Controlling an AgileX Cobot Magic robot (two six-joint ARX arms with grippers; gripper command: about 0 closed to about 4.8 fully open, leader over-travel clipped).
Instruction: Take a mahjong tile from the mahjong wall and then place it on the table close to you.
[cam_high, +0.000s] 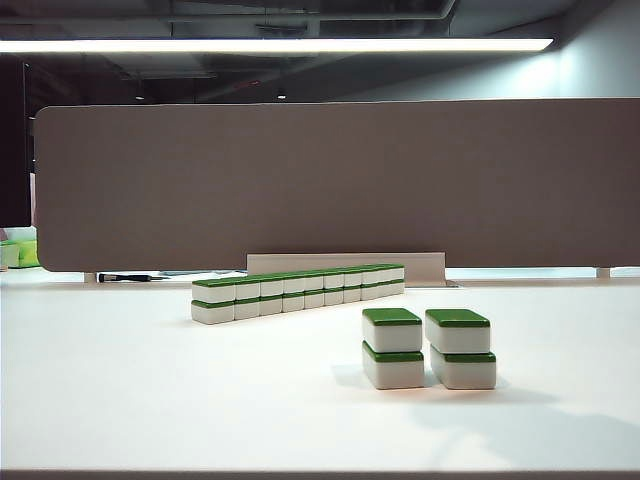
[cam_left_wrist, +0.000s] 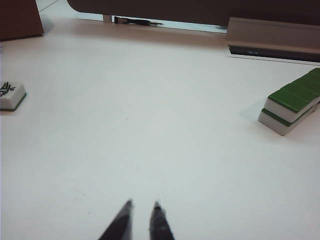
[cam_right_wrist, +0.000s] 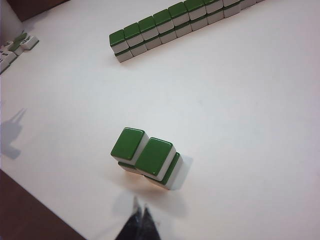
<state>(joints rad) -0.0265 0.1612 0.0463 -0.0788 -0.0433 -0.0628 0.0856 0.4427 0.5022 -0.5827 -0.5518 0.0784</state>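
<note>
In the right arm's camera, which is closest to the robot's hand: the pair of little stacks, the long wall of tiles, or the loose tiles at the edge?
From the right hand:
1. The pair of stacks, just ahead of the fingertips.
2. The mahjong wall, well beyond, across the table.
3. The loose tiles, off by the far edge; roughly as far as the wall's near end, so hard to call.

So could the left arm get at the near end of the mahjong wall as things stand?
Probably yes. The left gripper, fingers nearly shut and empty, hangs over bare table, and nothing lies between it and the mahjong wall.
</note>
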